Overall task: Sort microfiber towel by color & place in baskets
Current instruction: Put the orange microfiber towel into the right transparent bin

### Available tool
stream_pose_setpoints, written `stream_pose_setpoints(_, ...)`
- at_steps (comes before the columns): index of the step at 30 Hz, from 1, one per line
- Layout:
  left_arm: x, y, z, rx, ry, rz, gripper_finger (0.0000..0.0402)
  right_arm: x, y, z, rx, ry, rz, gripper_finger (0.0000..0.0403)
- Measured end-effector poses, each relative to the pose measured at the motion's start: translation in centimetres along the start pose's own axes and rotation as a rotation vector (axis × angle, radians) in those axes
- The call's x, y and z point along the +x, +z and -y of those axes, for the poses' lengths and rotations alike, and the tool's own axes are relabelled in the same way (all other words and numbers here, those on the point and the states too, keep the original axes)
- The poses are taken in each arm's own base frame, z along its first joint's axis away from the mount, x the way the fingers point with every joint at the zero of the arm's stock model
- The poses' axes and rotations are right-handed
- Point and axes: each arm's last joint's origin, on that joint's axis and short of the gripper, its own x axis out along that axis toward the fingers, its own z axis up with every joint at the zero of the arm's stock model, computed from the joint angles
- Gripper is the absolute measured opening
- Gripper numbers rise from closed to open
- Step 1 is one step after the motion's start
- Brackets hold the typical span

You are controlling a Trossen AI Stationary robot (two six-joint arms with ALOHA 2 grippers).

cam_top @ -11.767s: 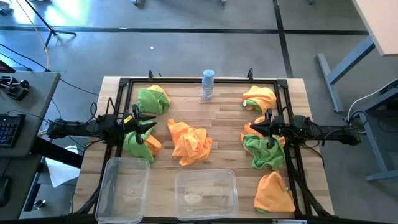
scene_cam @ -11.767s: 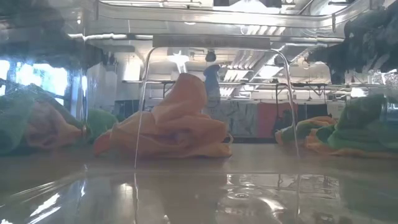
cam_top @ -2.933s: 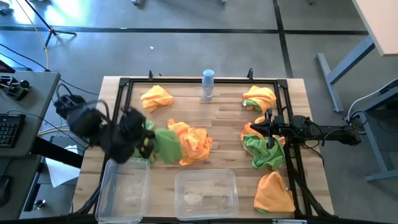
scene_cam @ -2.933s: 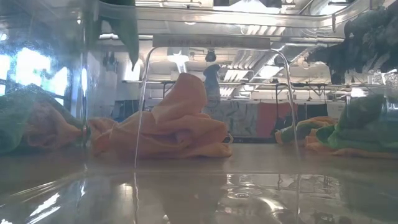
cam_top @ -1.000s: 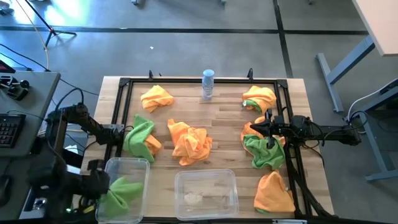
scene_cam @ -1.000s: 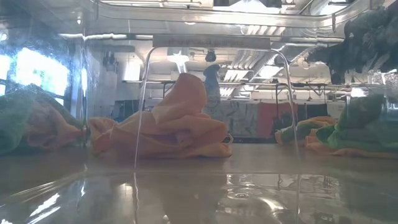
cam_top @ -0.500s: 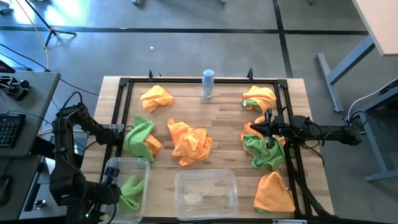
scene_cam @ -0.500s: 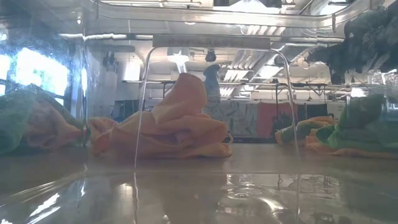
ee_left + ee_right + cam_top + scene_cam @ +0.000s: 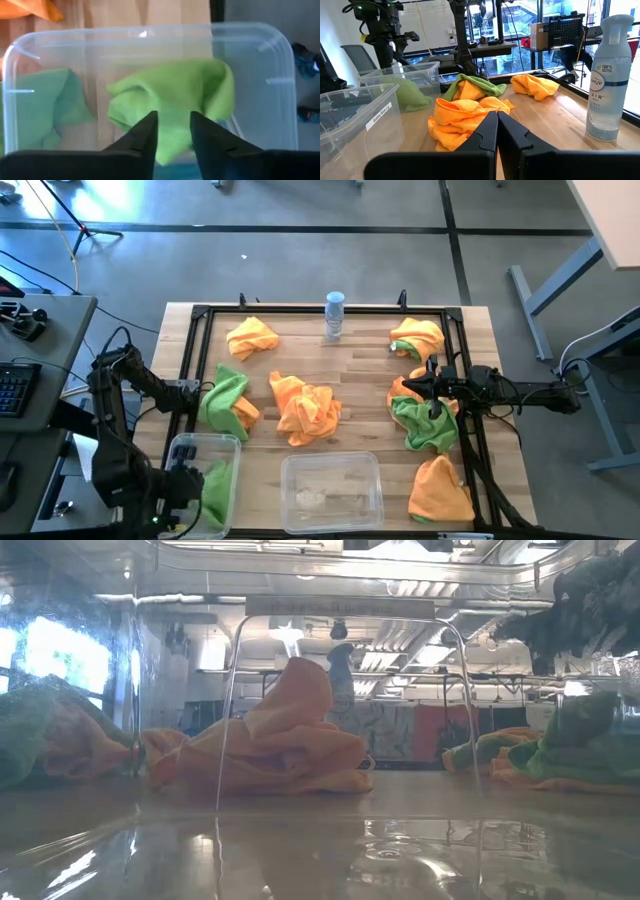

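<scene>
**High view: left tool over the narrow bin, green cloth inside**

High view puts the left tool (image 9: 193, 485) at the near left corner of the wooden tabletop (image 9: 350, 360), over the narrower clear plastic bin (image 9: 205, 452). In the left wrist view its two dark fingers (image 9: 145, 132) stand slightly apart with nothing between them, and a bright green fuzzy cloth (image 9: 175, 100) lies in a bunch on the bin floor below them. The arm's dark body covers much of the bin's left side from above, so only part of that cloth (image 9: 217, 485) shows there.

The right tool (image 9: 432, 389) rests at the right side of the tabletop, its fingers pressed together and empty in the right wrist view, above a green cloth (image 9: 425, 425) lying on an orange one.

The wider clear bin (image 9: 332, 492) stands just beside the narrow one, at the near edge; whether the pale mark on its floor is anything cannot be told. Around lie a green-and-orange lump (image 9: 228, 400), a large orange heap (image 9: 305, 408) in the middle, an orange cloth (image 9: 252, 336) at the far left, an orange one with a green edge (image 9: 418, 337) at the far right, and another orange one (image 9: 440, 490) at the near right. A white spray bottle (image 9: 334, 315) stands at the far edge.
</scene>
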Motion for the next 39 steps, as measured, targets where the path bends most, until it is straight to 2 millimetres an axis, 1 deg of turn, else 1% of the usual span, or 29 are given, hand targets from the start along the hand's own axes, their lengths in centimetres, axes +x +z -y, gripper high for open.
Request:
stream_pose_setpoints(4, 0.4, 1.0, -0.6, -0.091, 0.024, -0.001, 0.0138, 0.0, 0.0, 0.0, 0.0, 0.0, 0.0, 0.0)
stream_pose_setpoints(8, 0.8, 2.0, -1.4, -0.2, 0.048, -0.01, 0.0142, 0.0, 0.0, 0.0, 0.0, 0.0, 0.0, 0.0)
stream_pose_setpoints(10, 0.6, 2.5, -1.8, -0.222, 0.054, -0.032, 0.0142, 0.0, 0.0, 0.0, 0.0, 0.0, 0.0, 0.0)
stream_pose_setpoints(13, -0.1, 3.1, -2.6, -0.229, 0.088, -0.059, 0.0142, 0.0, 0.0, 0.0, 0.0, 0.0, 0.0, 0.0)
stream_pose_setpoints(18, -1.9, 4.5, -4.6, -0.247, 0.191, -0.063, 0.0142, 0.0, 0.0, 0.0, 0.0, 0.0, 0.0, 0.0)
stream_pose_setpoints(21, -2.6, 5.8, -5.7, -0.241, 0.169, -0.023, 0.0142, 0.0, 0.0, 0.0, 0.0, 0.0, 0.0, 0.0)
stream_pose_setpoints(26, -3.4, 7.8, -9.1, -0.288, 0.271, 0.114, 0.0142, 0.0, 0.0, 0.0, 0.0, 0.0, 0.0, 0.0)
stream_pose_setpoints(29, -3.7, 9.4, -11.4, -0.282, 0.315, 0.189, 0.0142, 0.0, 0.0, 0.0, 0.0, 0.0, 0.0, 0.0)
stream_pose_setpoints(35, -3.5, 12.8, -15.0, -0.118, 0.349, 0.259, 0.0142, 0.0, 0.0, 0.0, 0.0, 0.0, 0.0, 0.0)
stream_pose_setpoints(39, -3.2, 14.6, -17.3, -0.018, 0.4, 0.287, 0.0142, 0.0, 0.0, 0.0, 0.0, 0.0, 0.0, 0.0)
